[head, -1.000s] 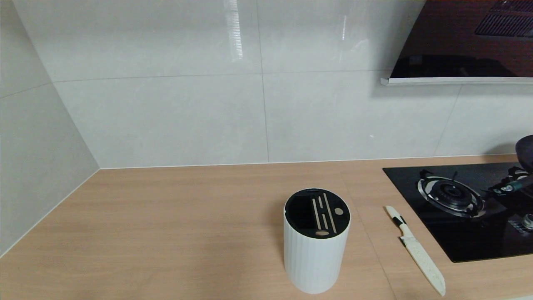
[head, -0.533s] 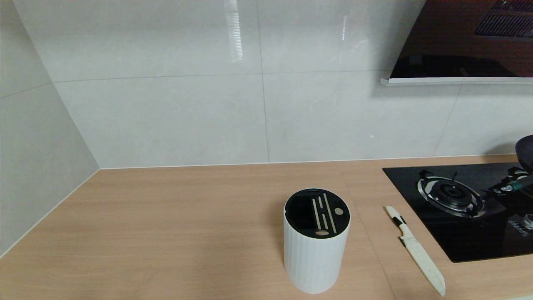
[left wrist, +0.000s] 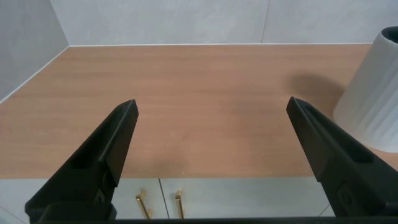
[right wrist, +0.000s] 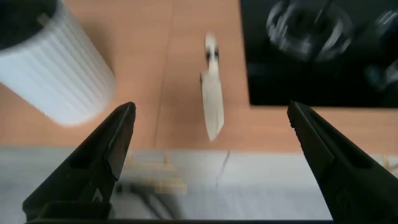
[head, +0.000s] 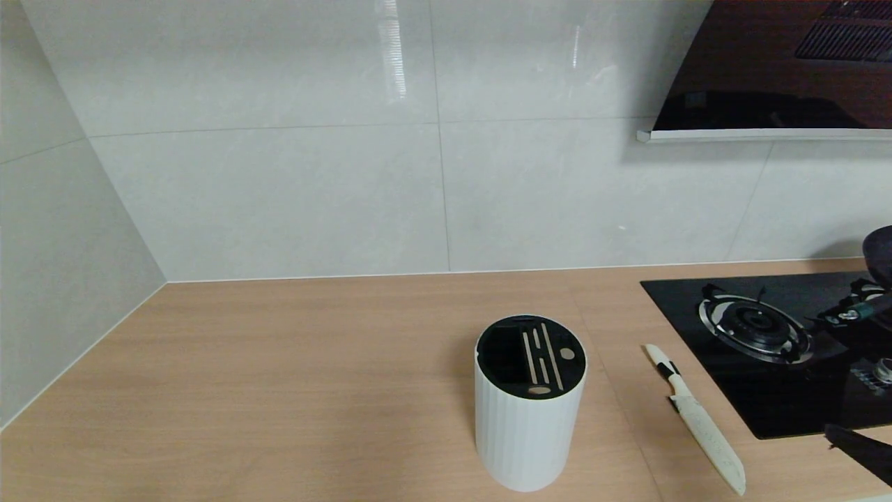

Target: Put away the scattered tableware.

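My left gripper has two black fingers, one in the lower left corner of the left wrist view and one in the lower right. Each is a flat-sided wedge, broad at the base and narrowing to a blunt, squared tip. The surface is smooth and matt, with a faint lighter sheen along the inner edge. My right gripper has the same pair of black wedge fingers in the lower corners of its wrist view. In the head view, a dark pointed sliver of one of the right fingers sits at the lower right edge.
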`<state>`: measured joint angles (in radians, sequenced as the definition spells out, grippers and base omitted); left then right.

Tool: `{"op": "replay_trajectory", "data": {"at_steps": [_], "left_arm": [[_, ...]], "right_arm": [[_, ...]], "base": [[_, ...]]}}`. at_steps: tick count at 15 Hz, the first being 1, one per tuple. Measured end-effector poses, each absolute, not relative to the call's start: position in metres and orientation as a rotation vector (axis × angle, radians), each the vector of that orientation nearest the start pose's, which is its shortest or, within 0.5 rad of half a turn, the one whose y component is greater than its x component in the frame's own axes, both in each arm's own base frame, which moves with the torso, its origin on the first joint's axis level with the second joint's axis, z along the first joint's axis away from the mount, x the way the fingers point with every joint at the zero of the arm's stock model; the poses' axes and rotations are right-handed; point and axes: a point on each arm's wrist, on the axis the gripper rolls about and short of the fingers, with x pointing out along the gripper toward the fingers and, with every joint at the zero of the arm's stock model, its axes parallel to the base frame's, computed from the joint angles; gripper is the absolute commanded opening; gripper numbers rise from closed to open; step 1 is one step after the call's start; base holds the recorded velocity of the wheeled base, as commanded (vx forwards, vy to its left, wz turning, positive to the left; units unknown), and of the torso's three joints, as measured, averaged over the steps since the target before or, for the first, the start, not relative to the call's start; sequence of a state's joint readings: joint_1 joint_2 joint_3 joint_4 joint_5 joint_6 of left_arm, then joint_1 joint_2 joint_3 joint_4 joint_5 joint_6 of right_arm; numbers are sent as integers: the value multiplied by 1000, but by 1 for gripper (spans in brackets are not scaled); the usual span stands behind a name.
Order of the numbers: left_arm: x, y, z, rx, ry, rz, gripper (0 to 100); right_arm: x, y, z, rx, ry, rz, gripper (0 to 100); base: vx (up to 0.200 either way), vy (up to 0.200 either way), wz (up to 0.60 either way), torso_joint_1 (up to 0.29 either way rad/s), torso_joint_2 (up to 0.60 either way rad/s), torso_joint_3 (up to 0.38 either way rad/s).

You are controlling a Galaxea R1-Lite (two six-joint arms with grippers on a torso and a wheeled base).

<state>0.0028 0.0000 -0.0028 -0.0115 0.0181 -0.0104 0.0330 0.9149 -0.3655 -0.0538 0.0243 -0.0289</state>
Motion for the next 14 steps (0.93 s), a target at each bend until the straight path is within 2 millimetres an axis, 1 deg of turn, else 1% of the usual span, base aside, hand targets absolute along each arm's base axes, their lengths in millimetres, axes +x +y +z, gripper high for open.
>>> {"op": "replay_trajectory", "data": {"at_steps": [2,3,5,7,10,12,13,14], "left_arm": [[-23,0,77,-11,-15,20,100],[-23,0,77,-11,-14,21,100],[-23,0,77,-11,-14,21,100],[-23,0,77,-11,-14,21,100],[-23,0,77,-12,-14,21,100],[-23,0,77,-12,-14,21,100],[-23,0,77,-12,-13,21,100],[-23,0,77,-12,-13,21,100]], "right_arm": [[135,6,152,-40,590,78,100],[150,8,147,-44,619,84,100],[185,13,129,-54,670,107,100],[213,19,107,-63,706,122,100],[248,24,64,-77,765,122,100],[268,26,39,-91,731,103,100],[277,24,27,-99,713,85,100],[281,22,18,-103,720,72,100]], "base": [[0,0,0,0,0,0],[0,0,0,0,0,0],[0,0,0,0,0,0],[0,0,0,0,0,0],[0,0,0,0,0,0],[0,0,0,0,0,0],[0,0,0,0,0,0],[0,0,0,0,0,0]]}}
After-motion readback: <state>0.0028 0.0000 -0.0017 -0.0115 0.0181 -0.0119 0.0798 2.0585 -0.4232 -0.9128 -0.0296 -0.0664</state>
